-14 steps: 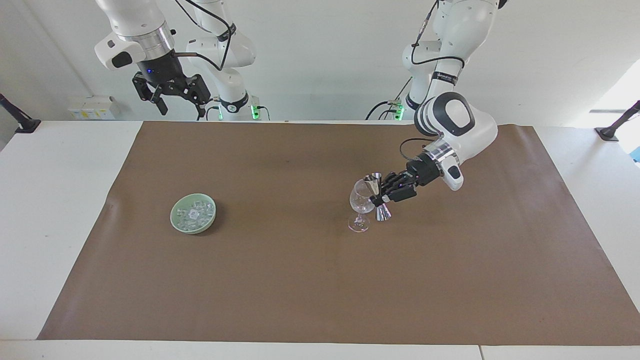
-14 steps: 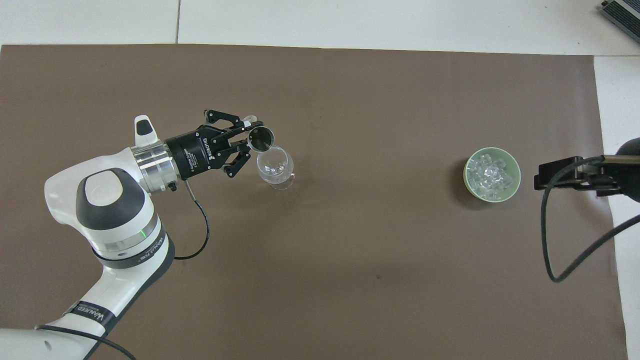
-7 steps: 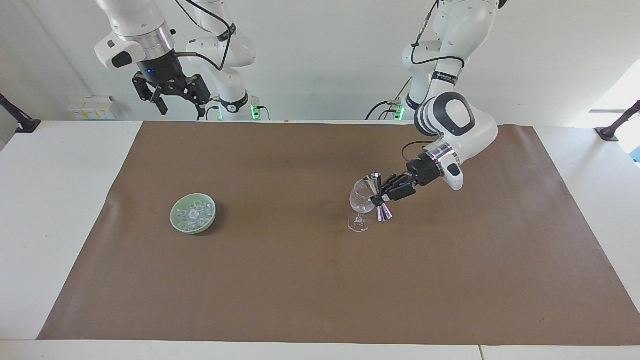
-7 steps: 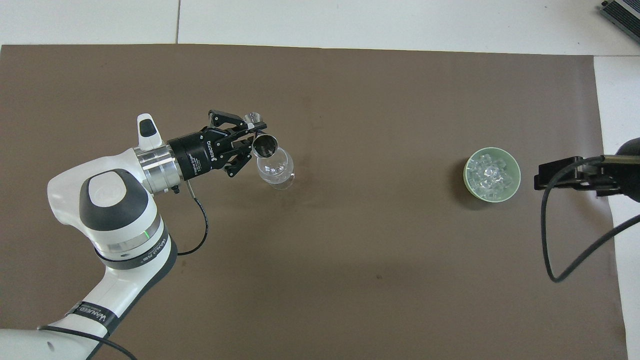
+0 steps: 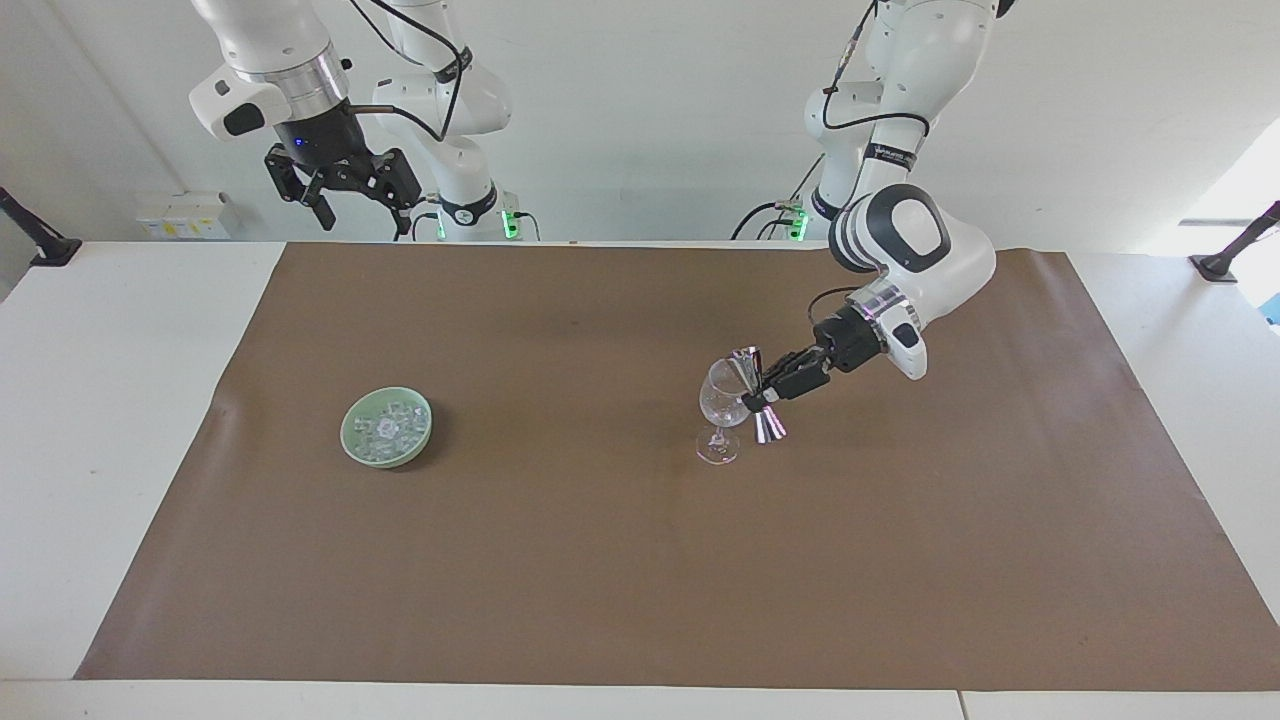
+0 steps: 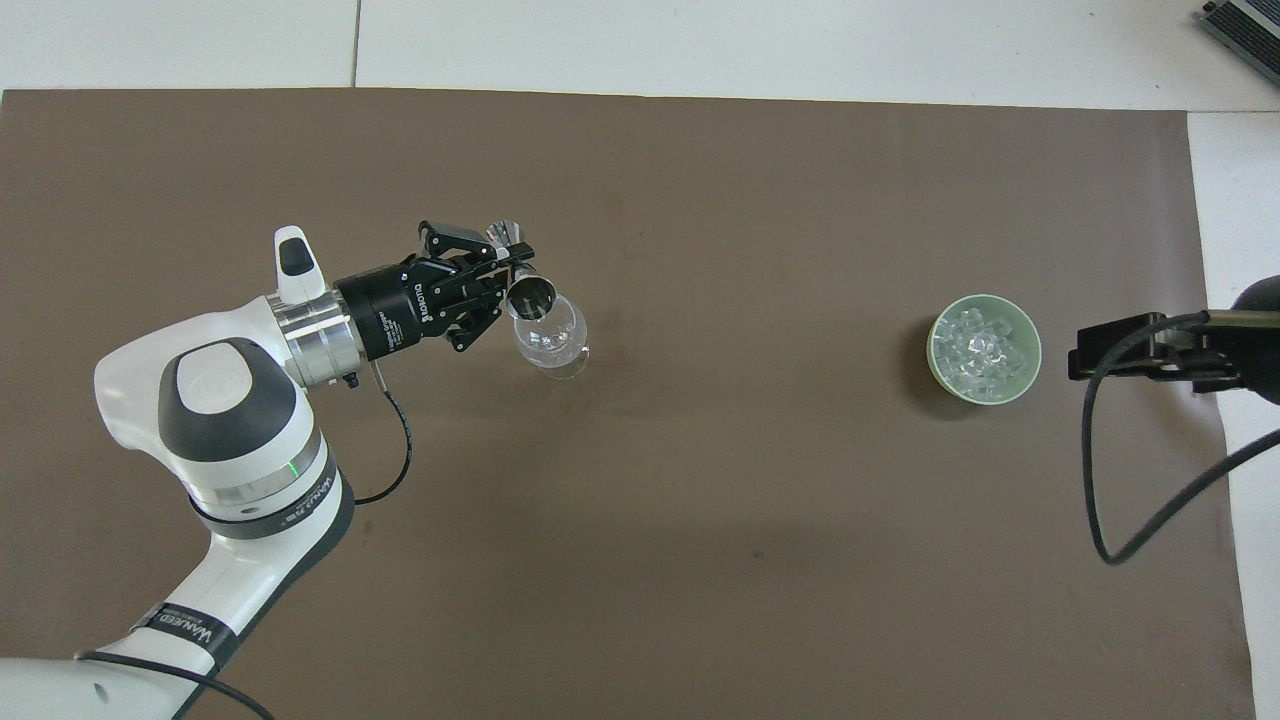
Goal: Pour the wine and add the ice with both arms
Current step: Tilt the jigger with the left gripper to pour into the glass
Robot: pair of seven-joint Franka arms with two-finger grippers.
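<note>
Risk first: the left claw is clamped on the waist of the small steel double-cone jigger, whose upper cup leans onto the rim of the clear stemmed wine glass. Any more push toward the glass could tip it — tall stem, narrow foot. Tilt too fast and the pour overshoots the bowl onto the brown paper mat covering the desk.

Jigger's long axis runs slantwise, mouth toward the glass, lower cone away from it and nearer the mat.

The heap of small clear ice cubes sits in the pale green round bowl toward the right arm's end, well apart from the glass, untouched.

Right claw waits open, raised above the mat's right side.
</note>
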